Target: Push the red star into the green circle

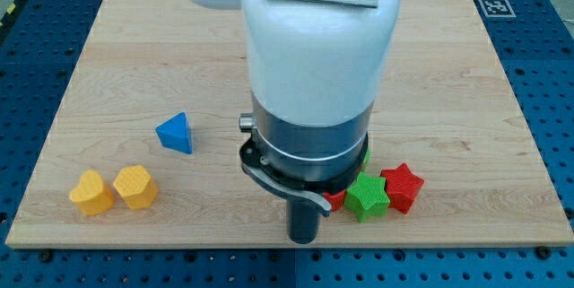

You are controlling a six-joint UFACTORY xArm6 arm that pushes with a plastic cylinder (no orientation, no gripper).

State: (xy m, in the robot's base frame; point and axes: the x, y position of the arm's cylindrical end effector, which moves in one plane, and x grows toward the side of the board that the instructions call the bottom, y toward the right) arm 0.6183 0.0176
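Observation:
The red star (403,187) lies near the view's bottom right, touching a green star (367,197) on its left. A sliver of green (366,155) shows at the arm's right edge, above the green star; its shape is hidden, so I cannot tell if it is the green circle. A small red piece (335,199) peeks out between the rod and the green star. My tip (303,239) is at the board's bottom edge, left of these blocks and about a block's width from the green star.
The arm's white and grey body (314,73) hides the board's middle. A blue triangle (175,133) lies left of centre. Two yellow blocks (91,193) (135,187) sit side by side at the bottom left. The board's bottom edge (179,245) is close to the tip.

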